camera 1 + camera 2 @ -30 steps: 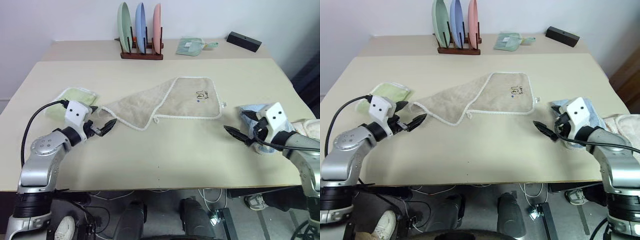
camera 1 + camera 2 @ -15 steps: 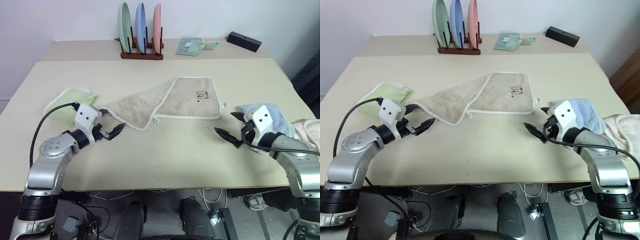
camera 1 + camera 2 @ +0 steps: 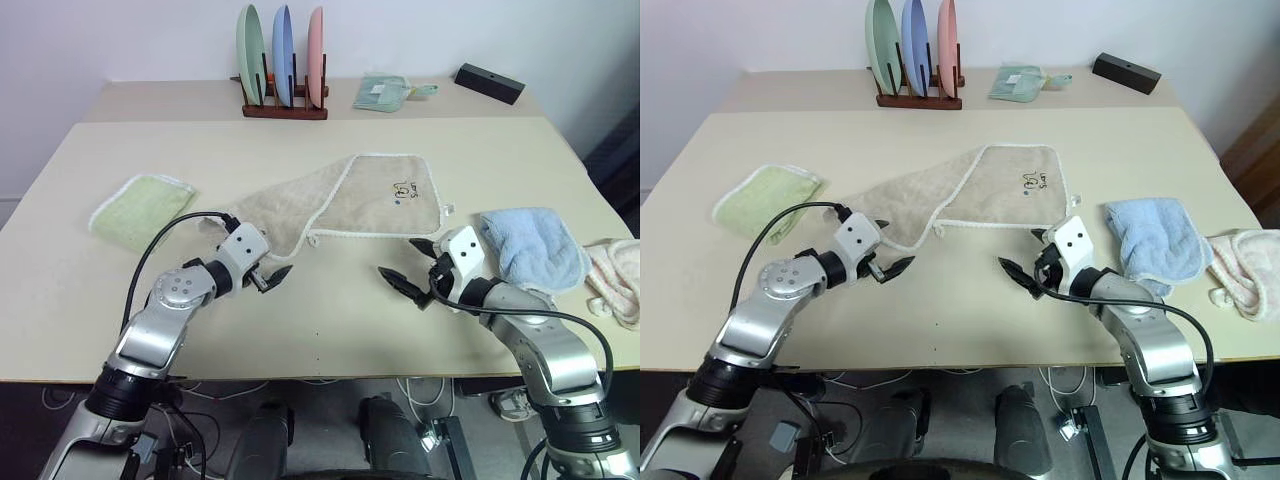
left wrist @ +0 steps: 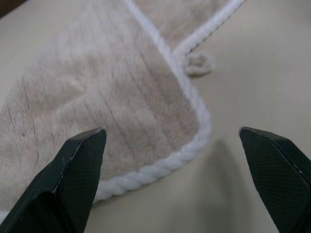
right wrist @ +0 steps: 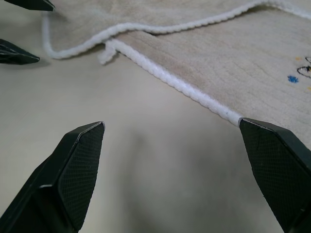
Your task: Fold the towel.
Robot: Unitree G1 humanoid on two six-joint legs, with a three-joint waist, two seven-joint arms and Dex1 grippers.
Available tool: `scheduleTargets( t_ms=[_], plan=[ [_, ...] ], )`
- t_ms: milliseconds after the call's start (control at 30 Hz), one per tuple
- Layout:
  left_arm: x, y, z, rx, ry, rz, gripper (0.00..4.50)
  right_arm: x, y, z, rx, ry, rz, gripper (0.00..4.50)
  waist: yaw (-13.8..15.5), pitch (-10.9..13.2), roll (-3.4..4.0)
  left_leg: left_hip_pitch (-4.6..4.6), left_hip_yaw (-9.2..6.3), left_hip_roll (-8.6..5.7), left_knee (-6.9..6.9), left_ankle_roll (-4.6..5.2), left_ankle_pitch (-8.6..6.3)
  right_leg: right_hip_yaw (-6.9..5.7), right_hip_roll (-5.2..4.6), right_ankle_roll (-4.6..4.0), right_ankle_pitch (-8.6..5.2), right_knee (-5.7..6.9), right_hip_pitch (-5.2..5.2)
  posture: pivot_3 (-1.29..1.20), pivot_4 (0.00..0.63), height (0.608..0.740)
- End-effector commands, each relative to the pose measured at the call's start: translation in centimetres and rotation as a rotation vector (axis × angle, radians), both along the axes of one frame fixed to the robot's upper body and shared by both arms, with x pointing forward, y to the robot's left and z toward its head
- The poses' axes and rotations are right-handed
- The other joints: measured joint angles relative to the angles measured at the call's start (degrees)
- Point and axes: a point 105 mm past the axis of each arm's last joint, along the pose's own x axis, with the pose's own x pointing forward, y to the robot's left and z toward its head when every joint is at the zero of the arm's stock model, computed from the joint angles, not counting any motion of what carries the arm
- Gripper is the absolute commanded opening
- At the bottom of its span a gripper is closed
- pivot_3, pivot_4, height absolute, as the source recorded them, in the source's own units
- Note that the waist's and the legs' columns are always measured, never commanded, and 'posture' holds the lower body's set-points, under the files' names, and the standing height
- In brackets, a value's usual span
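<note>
The beige towel (image 3: 345,205) lies near the middle of the worktop (image 3: 320,310), partly folded: its right part is spread flat, showing a small embroidered motif (image 3: 404,188) and a small loop (image 3: 449,210) at its right near corner, while the left part tapers into a rumpled fold reaching toward the left. White corded edging (image 4: 160,170) runs round it, and a small white loop (image 4: 198,62) sits where the two layers meet at the near edge.

The left tool (image 3: 270,277) hovers just beside the towel's near left edge, its two black fingers (image 4: 80,160) spread wide and holding nothing; in the left wrist view the rounded towel corner lies between them, apart from both. The right tool (image 3: 403,276) hangs over bare worktop just near of the towel's right part, its jaws likewise wide apart and empty, pointing left toward the other tool. In the right wrist view the towel's near edging runs down to its right-hand fingertip, and the left tool's tips show at the far side.

A folded light green towel (image 3: 140,208) rests to the left, well apart from the beige one. A light blue towel (image 3: 530,245) lies to the right, with a pale pink cloth (image 3: 615,275) beyond it at the right edge. At the far side stand a wooden rack (image 3: 285,110) holding green, blue and pink plates, a small green dustpan (image 3: 385,92) and a black box (image 3: 488,82).
</note>
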Motion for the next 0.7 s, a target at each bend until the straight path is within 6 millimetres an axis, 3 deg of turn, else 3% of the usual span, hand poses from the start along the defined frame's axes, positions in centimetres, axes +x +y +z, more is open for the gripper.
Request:
scheduleTargets(
  t_ms=[33, 133, 233, 400, 467, 700],
  plan=[
    [0.8, -0.6, -0.3, -0.008, 0.021, 0.017, 4.46, 0.2, 1.2, 1.5, 0.012, -0.070, 0.029, 4.50, -0.01, 0.00, 0.00, 0.00, 0.00, 0.00, 0.01, 0.00, 0.00, 0.00, 0.00, 0.00, 0.00, 0.01, 0.00, 0.00, 0.150, 0.740],
    [0.4, -1.5, -1.4, 0.018, 0.062, -0.041, 4.46, 0.4, 1.8, 1.6, 0.009, -0.079, 0.045, 4.50, -0.04, -0.01, 0.01, 0.01, 0.00, 0.00, 0.03, 0.00, 0.00, 0.00, 0.00, 0.00, 0.00, 0.03, 0.01, 0.00, 0.150, 0.740],
    [1.1, -1.4, -1.3, -0.026, 0.070, 0.014, 3.59, 0.6, 2.2, 1.6, 0.010, -0.082, 0.047, 4.50, 0.16, -0.02, 0.03, 0.02, 0.00, 0.00, 0.03, 0.00, 0.00, 0.00, 0.00, 0.01, 0.00, 0.01, 0.04, 0.00, 0.150, 0.740],
    [1.5, -1.3, -1.1, -0.041, 0.061, 0.031, 1.12, 0.7, 2.3, 1.6, 0.009, -0.084, 0.050, 4.50, -0.08, -0.02, 0.03, 0.04, -0.01, -0.01, 0.06, 0.00, 0.00, 0.00, 0.00, 0.01, 0.00, 0.03, 0.05, 0.00, 0.150, 0.740],
    [2.5, -0.3, -0.2, -0.052, 0.006, 0.103, 0.09, 0.6, 2.7, 1.5, 0.004, -0.083, 0.064, 4.50, -0.21, -0.02, 0.03, 0.05, -0.01, 0.00, 0.05, 0.00, 0.00, 0.00, 0.00, 0.01, 0.00, 0.05, 0.04, 0.00, 0.150, 0.740],
    [4.0, 1.3, 2.0, -0.050, -0.133, 0.185, 0.03, 0.4, 3.0, 1.4, -0.003, -0.083, 0.074, 4.50, -0.09, -0.02, 0.03, 0.04, -0.02, 0.00, 0.04, 0.00, 0.00, 0.00, 0.01, 0.01, 0.01, 0.05, 0.02, 0.00, 0.150, 0.740]
  ],
)
